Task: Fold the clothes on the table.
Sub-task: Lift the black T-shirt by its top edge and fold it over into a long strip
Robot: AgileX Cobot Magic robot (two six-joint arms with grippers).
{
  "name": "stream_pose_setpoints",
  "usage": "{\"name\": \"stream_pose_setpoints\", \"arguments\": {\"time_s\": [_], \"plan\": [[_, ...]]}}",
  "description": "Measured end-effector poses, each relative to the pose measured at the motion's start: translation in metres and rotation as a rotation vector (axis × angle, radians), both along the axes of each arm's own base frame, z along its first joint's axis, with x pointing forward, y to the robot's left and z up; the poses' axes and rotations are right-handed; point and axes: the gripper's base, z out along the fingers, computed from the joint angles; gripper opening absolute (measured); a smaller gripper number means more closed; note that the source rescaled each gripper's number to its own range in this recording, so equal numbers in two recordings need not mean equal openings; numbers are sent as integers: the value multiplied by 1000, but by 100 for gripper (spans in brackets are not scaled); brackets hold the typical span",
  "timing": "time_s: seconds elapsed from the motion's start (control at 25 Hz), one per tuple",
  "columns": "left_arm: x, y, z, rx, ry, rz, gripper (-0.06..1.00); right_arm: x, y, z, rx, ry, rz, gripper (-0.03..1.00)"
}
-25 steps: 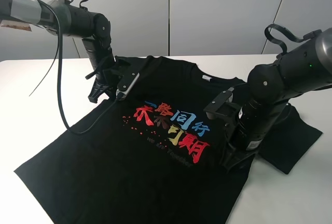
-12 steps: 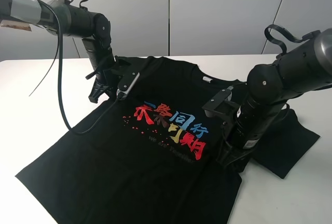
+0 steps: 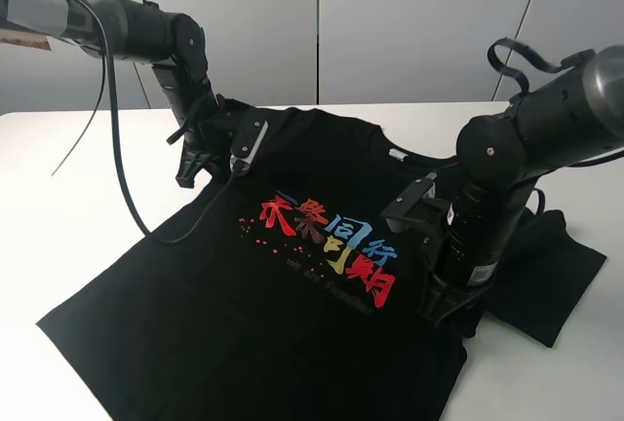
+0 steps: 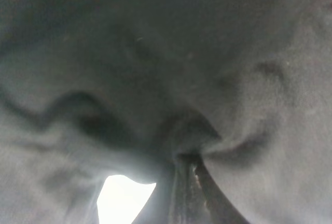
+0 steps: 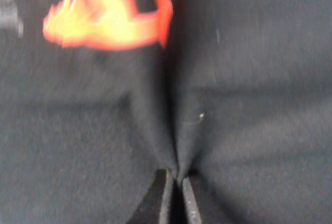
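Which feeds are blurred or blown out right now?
Exterior high: sharp, evenly lit, shirt print readable. Left wrist: soft and dim, cloth fills it, the table patch glares white. Right wrist: print blurred, yet the right tool pinching a fold shows clearly.

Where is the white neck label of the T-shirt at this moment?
In the exterior high view, the white neck label lies at the collar on the far edge of the T-shirt, right of centre, beyond the printed characters.
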Motion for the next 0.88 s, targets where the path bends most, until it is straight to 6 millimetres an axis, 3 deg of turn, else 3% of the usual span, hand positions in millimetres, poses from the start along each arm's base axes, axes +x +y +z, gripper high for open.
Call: {"name": "stream_pose_setpoints", "arguments": {"time_s": [0.36, 0.88], "plan": [[0, 0, 27, -35, -44, 59, 0, -3, -11, 58, -3, -186, 16, 0], [-7, 0, 111, -200, -215, 265, 0, -4, -36, 112, -122, -471, 99, 0]]}}
